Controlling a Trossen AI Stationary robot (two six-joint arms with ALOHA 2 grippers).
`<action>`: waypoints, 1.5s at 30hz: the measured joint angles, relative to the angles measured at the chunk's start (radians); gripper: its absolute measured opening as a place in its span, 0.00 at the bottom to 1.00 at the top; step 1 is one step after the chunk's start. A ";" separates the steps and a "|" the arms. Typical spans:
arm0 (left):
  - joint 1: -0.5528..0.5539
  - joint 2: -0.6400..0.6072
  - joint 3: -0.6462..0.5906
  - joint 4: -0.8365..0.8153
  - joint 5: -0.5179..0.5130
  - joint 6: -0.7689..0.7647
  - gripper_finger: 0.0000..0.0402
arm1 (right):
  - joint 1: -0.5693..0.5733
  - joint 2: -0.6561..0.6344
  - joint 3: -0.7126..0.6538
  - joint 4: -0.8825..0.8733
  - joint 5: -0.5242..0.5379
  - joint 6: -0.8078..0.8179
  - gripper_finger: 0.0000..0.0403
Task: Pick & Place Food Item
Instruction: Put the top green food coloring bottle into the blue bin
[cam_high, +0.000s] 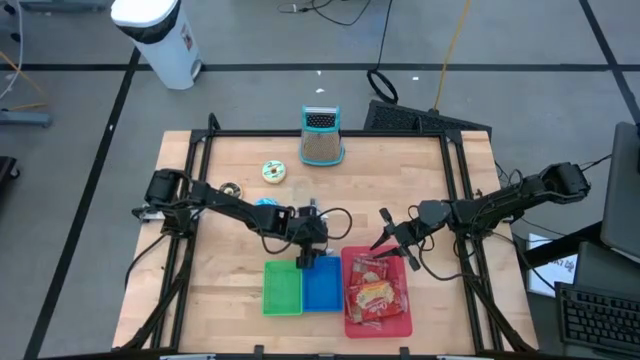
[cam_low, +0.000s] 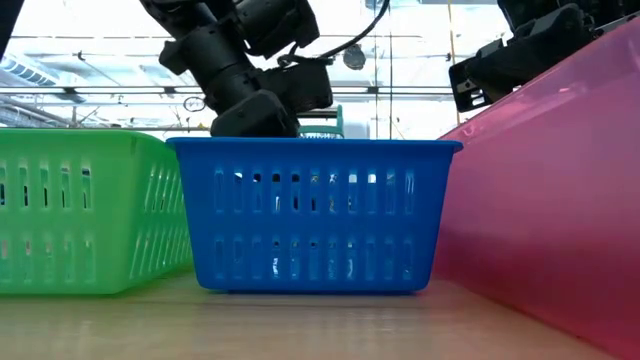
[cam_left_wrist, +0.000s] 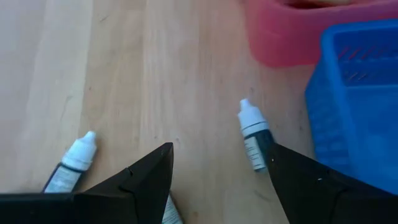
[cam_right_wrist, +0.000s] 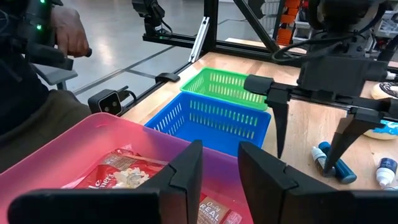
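Snack packets (cam_high: 375, 295) lie in the pink bin (cam_high: 349, 300) at the table's near right; they also show as red packets (cam_right_wrist: 124, 175) in the right wrist view. To the bin's left stand a blue basket (cam_high: 321, 287) and a green basket (cam_high: 282, 288). My left gripper (cam_left_wrist: 221, 149) is open and points down at the bare wood just beyond the blue basket's far side. A small dropper bottle (cam_left_wrist: 255, 135) lies between its fingers, close to one; another bottle (cam_left_wrist: 73, 163) lies outside them. My right gripper (cam_right_wrist: 219, 149) hovers over the bin's far rim, narrowly open, with nothing in it.
A blue-rimmed grey container (cam_high: 322, 135) stands at the table's far edge, with a round green-and-white object (cam_high: 273, 171) to its left. A person's hand (cam_right_wrist: 68, 31) shows beyond the table's near side. Bare wood lies at the table's left and far right.
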 joint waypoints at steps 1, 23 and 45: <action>-0.001 0.000 0.000 -0.001 0.002 0.005 0.64 | 0.000 0.000 0.000 0.000 0.000 0.000 0.23; 0.008 0.063 -0.001 0.054 -0.049 0.025 0.64 | -0.006 0.000 -0.001 0.000 0.000 0.000 0.23; 0.009 -0.076 0.000 0.072 -0.160 0.091 0.64 | -0.006 0.000 -0.001 0.004 0.001 0.002 0.23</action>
